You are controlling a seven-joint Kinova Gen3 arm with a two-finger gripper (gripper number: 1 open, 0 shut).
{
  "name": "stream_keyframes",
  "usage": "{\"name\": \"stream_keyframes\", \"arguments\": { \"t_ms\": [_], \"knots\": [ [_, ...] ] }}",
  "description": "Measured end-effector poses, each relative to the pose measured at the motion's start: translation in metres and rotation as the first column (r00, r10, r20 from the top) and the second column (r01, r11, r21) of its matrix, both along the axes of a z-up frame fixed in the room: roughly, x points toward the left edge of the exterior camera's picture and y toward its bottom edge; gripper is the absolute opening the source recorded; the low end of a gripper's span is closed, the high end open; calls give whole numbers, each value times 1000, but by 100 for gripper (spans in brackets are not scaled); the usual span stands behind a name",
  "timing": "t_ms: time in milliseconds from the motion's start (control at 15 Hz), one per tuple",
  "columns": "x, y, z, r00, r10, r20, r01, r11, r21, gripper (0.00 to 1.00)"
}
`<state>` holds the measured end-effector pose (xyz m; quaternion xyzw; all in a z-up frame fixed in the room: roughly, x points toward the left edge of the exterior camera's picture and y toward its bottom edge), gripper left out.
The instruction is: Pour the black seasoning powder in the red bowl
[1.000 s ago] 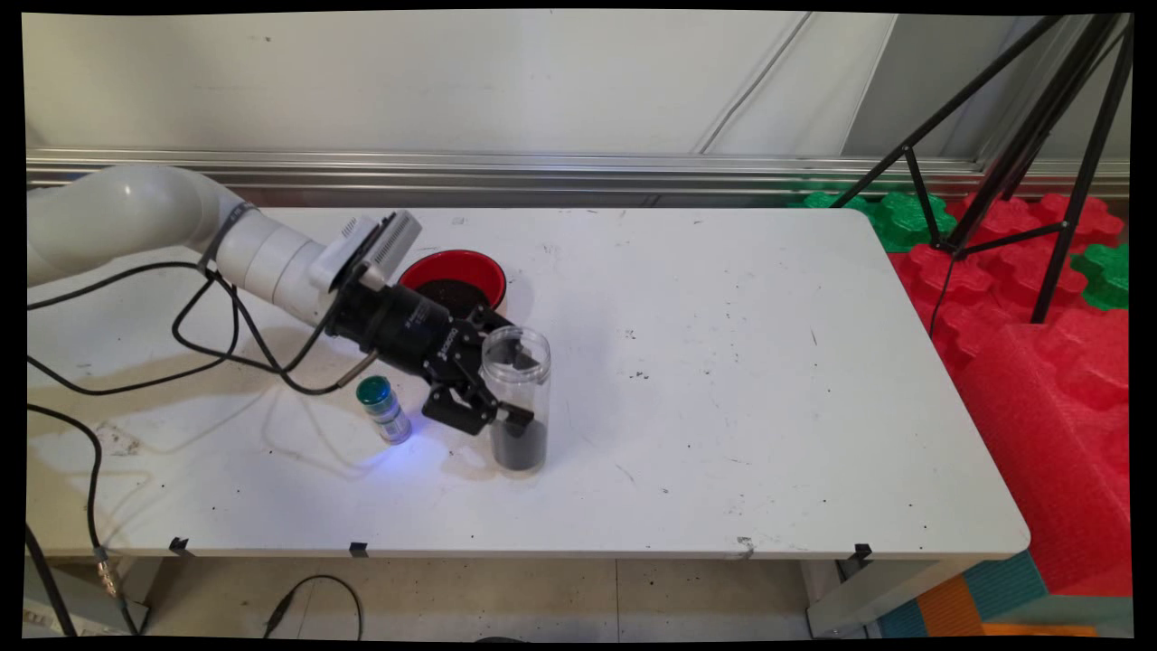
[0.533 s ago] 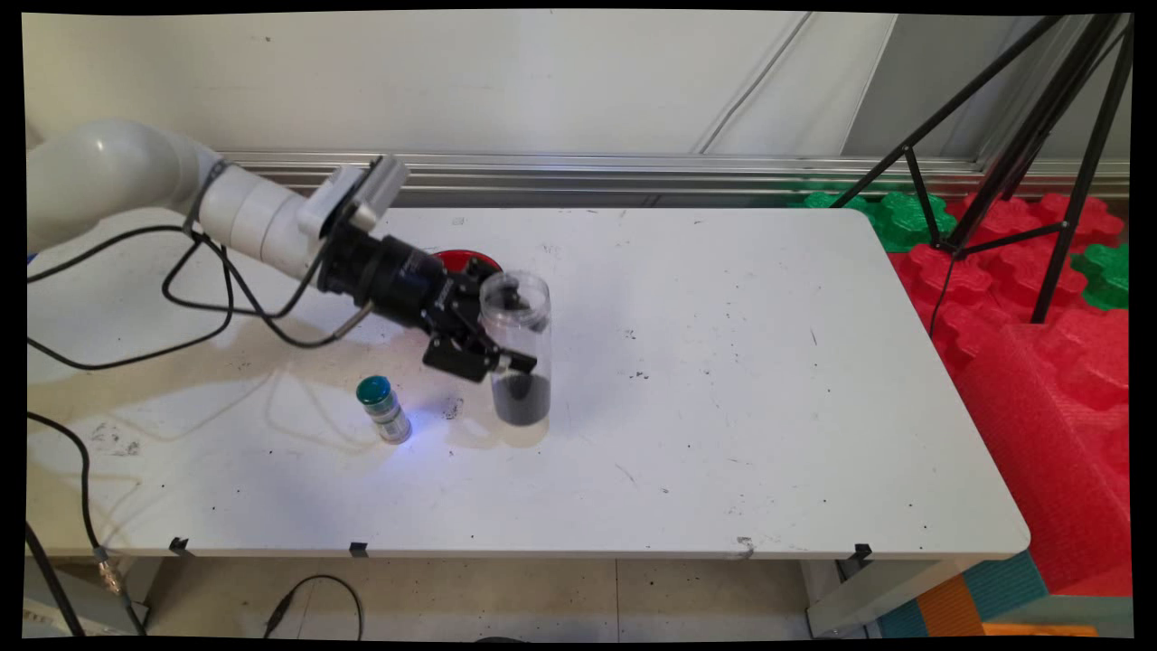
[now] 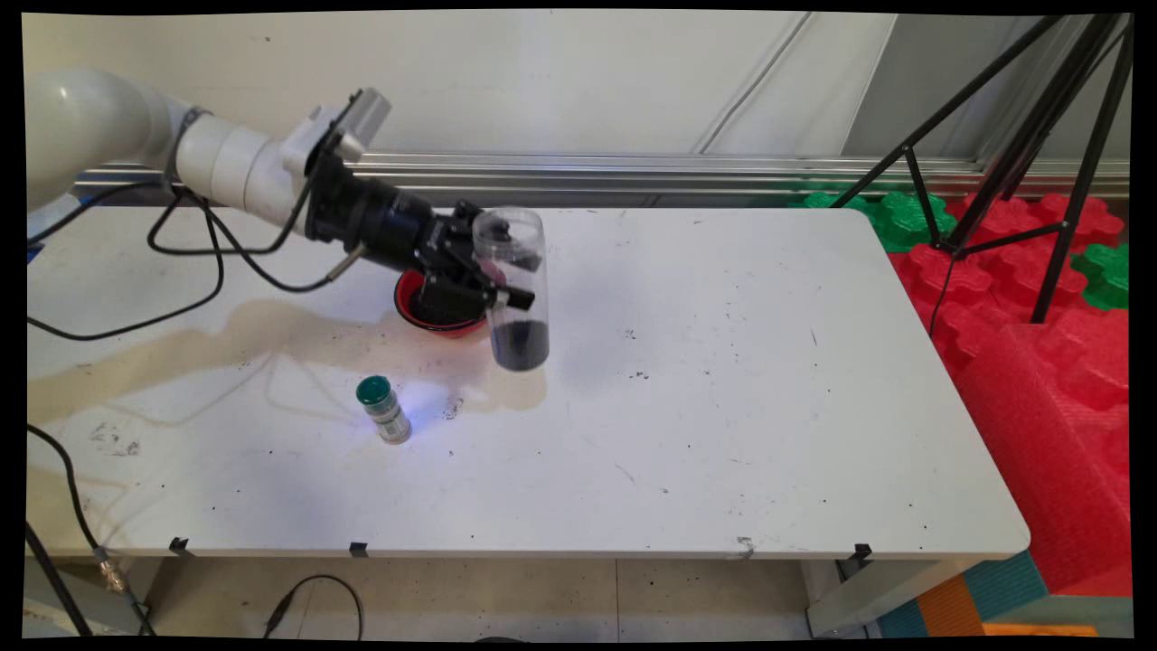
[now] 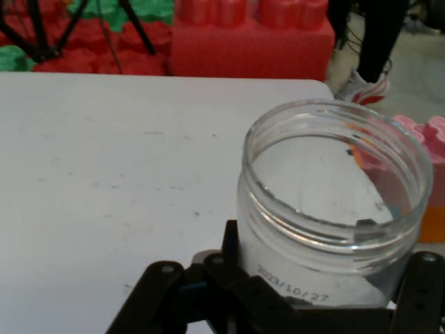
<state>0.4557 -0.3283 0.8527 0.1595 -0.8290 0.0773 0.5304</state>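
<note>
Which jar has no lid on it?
The tall clear jar with black stuff at its bottom, held up off the table by the gripper. The small bottle on the table wears a green cap.

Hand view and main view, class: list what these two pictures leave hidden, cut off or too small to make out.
- Red bowl: main view, partly hidden behind the gripper; its dark contents show only in part.
- Clear jar: hand view, its lower part and dark contents are cut off by the bottom edge and the linkage.
- Green-capped bottle: main view, label too small to read; absent from the hand view.
- Tripod: main view, top cut off by the upper edge.
</note>
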Motion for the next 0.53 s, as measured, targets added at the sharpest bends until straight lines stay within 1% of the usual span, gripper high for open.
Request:
{"name": "stream_keyframes", "arguments": {
  "t_ms": [533],
  "knots": [
    [24,-14,30,997,78,0,-78,996,-45,0]
  ]
}}
